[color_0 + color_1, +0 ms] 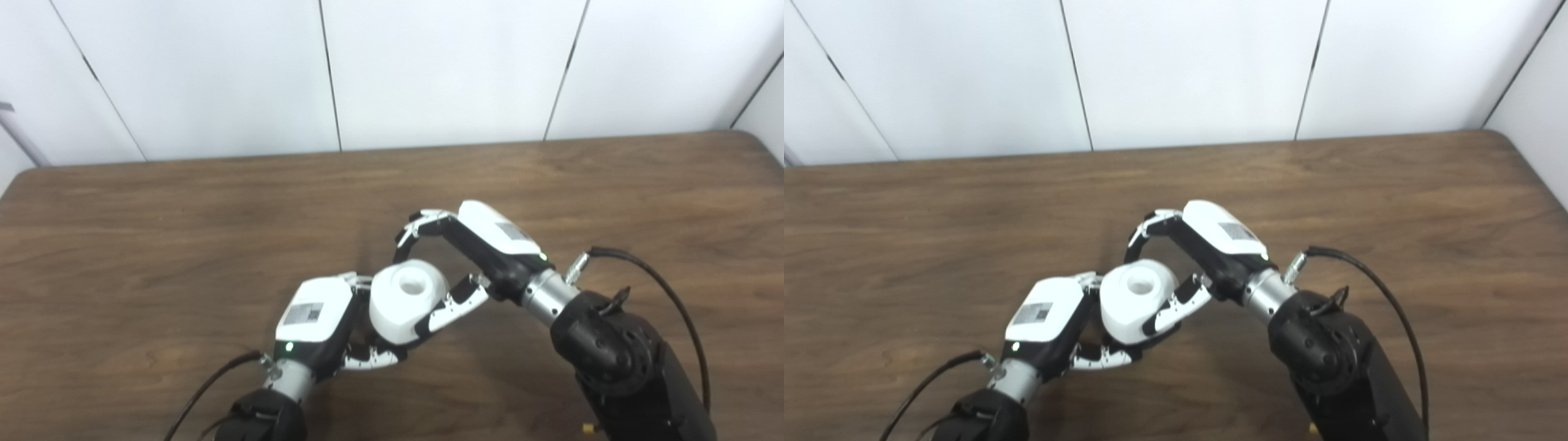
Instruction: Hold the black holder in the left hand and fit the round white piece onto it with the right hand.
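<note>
- We see the white piece (pixel 405 298) held above the brown surface (pixel 153 245), a little below the picture's centre, between the two hands.
- It is round and chunky, with a round hollow in its top face, which tilts toward 12 o'clock.
- Our left hand (pixel 324 321) comes in from 7 o'clock and sits at the piece's 9 o'clock side, touching it; its fingers (pixel 370 358) curl under the piece at 6 o'clock.
- The left hand is clenched around something below the piece, but we cannot tell what: the holder is hidden, with only a bit of dark showing under the piece.
- Our right hand (pixel 471 257) comes in from 4 o'clock; its thumb (pixel 453 304) presses against the piece's 3 o'clock flank.
- Its fingers (pixel 419 226) arch over at 12 o'clock of the piece, with their tips reaching down to the white rim.
- So the right hand is closed on the piece, holding it between fingers and thumb, as far as we can see.
- A black cable (pixel 661 288) loops from the right wrist toward 4 o'clock.
- Behind the surface, at 12 o'clock, stands a white panelled wall (pixel 441 67).
</note>
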`<state>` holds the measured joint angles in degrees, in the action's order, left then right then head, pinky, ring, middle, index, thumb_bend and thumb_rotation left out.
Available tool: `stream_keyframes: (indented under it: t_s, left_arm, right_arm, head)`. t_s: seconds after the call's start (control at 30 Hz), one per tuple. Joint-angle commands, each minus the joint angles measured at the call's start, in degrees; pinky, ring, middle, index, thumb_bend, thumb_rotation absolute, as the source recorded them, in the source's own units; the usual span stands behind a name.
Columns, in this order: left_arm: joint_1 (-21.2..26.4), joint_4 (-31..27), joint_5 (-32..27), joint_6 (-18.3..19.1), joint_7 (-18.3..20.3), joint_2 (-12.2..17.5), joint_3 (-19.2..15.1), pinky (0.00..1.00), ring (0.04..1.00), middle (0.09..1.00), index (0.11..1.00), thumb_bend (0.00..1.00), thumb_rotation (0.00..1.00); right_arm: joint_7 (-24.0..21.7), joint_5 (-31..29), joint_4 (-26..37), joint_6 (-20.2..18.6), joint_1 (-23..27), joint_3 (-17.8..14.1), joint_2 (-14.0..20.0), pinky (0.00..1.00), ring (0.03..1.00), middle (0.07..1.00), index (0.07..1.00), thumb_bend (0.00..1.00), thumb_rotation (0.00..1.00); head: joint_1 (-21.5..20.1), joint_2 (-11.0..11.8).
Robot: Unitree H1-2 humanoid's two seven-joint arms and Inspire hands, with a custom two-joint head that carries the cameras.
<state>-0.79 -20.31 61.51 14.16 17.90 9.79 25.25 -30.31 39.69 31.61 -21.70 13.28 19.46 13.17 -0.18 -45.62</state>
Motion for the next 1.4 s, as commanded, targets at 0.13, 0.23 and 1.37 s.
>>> stream_keyframes:
  t_s: [0.13,0.23,1.37]
  left_arm:
    - [-1.2,1.1,-0.1,0.5,4.0,0.1,1.3,0.82,0.861,0.805,0.489,0.52,0.06]
    - [-1.3,0.9,-0.5,0.6,4.3,0.1,1.2,0.82,0.863,0.807,0.489,0.52,0.06]
    - [-1.2,-0.3,-1.2,1.1,5.7,0.6,0.1,0.82,0.866,0.809,0.489,0.52,0.06]
  right_arm:
    - [0.8,0.2,1.0,2.2,0.4,0.3,0.4,0.81,0.877,0.744,0.481,0.53,0.14]
    - [0.8,0.4,1.1,2.3,0.1,0.5,0.4,0.80,0.878,0.744,0.481,0.53,0.14]
    - [-1.0,-0.1,2.3,1.7,-1.1,0.3,3.3,0.83,0.895,0.749,0.481,0.53,0.14]
  head:
    - [-0.3,-0.4]
    - [-0.5,-0.5]
    - [-2.6,-1.8]
